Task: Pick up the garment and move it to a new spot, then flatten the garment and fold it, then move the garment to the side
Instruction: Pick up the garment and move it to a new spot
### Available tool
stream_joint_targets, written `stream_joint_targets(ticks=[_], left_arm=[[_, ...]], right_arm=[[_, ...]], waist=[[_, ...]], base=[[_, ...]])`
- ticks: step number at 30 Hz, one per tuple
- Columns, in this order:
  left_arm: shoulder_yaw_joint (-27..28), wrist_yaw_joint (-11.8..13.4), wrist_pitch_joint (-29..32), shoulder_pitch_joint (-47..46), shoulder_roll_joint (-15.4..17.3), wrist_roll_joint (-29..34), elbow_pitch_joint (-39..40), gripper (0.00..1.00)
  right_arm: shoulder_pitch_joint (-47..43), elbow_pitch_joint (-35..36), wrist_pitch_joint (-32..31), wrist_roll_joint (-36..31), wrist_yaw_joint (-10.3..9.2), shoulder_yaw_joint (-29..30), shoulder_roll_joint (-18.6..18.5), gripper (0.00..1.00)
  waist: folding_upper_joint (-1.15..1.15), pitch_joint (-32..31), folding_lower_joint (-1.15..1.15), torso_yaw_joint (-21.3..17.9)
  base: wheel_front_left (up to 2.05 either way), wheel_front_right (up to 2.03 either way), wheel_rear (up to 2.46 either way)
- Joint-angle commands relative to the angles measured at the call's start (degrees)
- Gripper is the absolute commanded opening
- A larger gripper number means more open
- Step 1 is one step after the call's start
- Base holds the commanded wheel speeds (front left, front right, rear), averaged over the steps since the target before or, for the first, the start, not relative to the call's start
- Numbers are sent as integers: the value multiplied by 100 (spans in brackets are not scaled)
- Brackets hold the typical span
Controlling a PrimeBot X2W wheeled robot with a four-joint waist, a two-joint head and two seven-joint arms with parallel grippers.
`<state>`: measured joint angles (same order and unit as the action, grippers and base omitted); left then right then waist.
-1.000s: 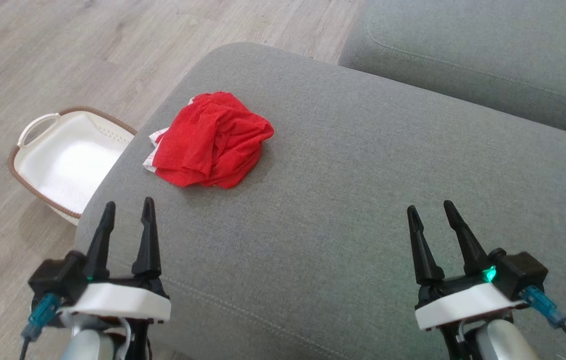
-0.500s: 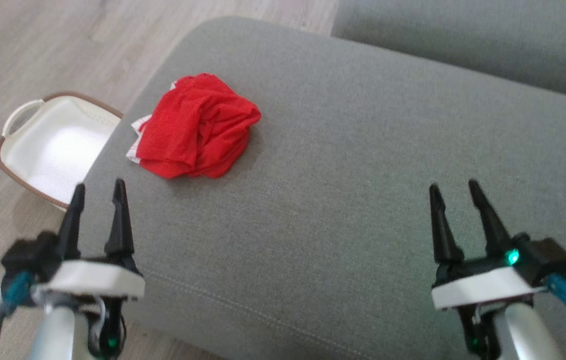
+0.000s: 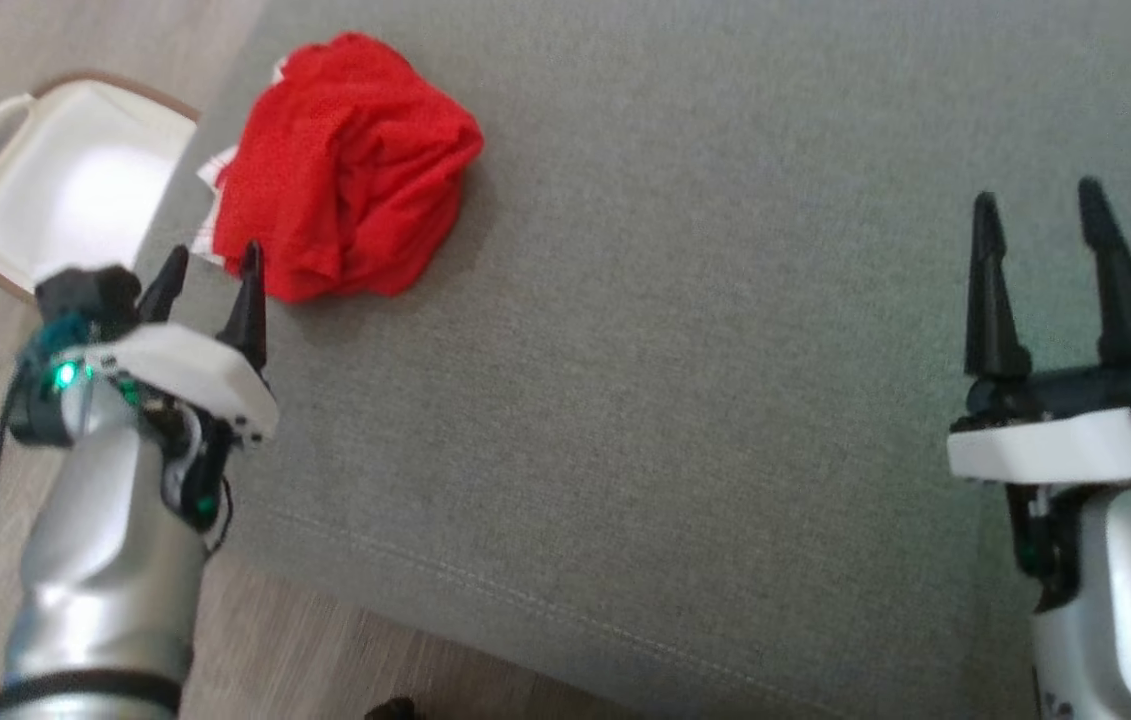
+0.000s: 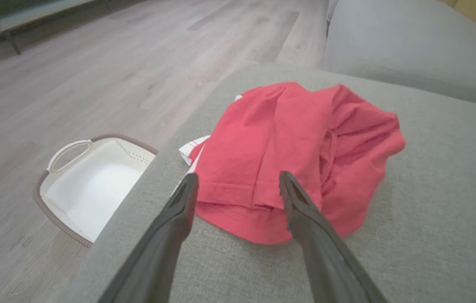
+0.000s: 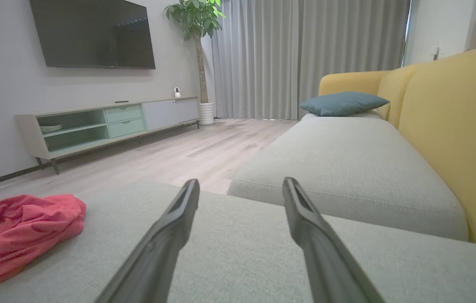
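Grey sofa seat w/ red garment; L claw, R claw spread, empty.

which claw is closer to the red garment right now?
Left. The left claw, open, is right at the near edge of the red garment. The right claw, also open, is far off to its right over the grey cushion.

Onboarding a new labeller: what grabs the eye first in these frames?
The crumpled red garment, bunched near the left edge of the grey cushion. Next, the open left hand poised at its near edge, and the white basket on the floor beside the cushion.
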<state>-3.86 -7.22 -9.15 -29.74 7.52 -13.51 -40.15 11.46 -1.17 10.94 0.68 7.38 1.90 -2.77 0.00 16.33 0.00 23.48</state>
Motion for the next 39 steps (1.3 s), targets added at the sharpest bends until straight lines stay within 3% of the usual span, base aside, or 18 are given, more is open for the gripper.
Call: stream_joint_targets(ticks=[1, 14, 15, 16, 17, 22, 27, 34, 39], left_arm=[[50, -22, 90, -490, 366, -105, -227, 100], [-624, -25, 511, -1865, 733, -874, -2249, 100], [-697, -26, 557, -1907, 729, -934, -2314, 78], [-761, -26, 553, -1942, 740, -993, -2353, 9], [-810, -26, 529, -1963, 757, -1052, -2388, 0], [-1012, -26, -53, -2021, 936, -1206, -2402, 0], [-848, 46, -569, -2089, 1249, -1152, -1998, 0], [-332, 284, -583, -1602, 1530, -449, 748, 0], [-542, 258, -584, -1390, 1560, 66, 1806, 0]], right_arm=[[197, 378, -110, -94, 11, -100, -10, 100], [263, 975, -455, -330, 11, -50, -10, 100], [268, 988, -460, -333, 11, -42, -10, 100], [272, 994, -462, -333, 11, -35, -10, 100], [277, 992, -457, -329, 11, -28, -10, 100], [264, 844, -345, -210, 11, -35, -10, 100], [210, 523, -114, 62, 11, -194, -10, 100], [94, 67, 188, 512, 11, -361, -10, 100], [32, -178, 322, 752, 11, -423, -10, 100]], waist=[[0, 391, 0, -108], [0, 997, 0, -433], [0, 1006, 0, -444], [0, 1010, 0, -456], [0, 1004, 0, -470], [0, 801, 0, -558], [0, 383, 0, -763], [0, -150, 0, -1152], [0, -444, 0, -1453]], base=[[0, 0, 0], [0, 0, 0], [0, 0, 0], [0, 0, 0], [0, 0, 0], [0, 0, 0], [0, 0, 0], [0, 0, 0], [0, 0, 0]])
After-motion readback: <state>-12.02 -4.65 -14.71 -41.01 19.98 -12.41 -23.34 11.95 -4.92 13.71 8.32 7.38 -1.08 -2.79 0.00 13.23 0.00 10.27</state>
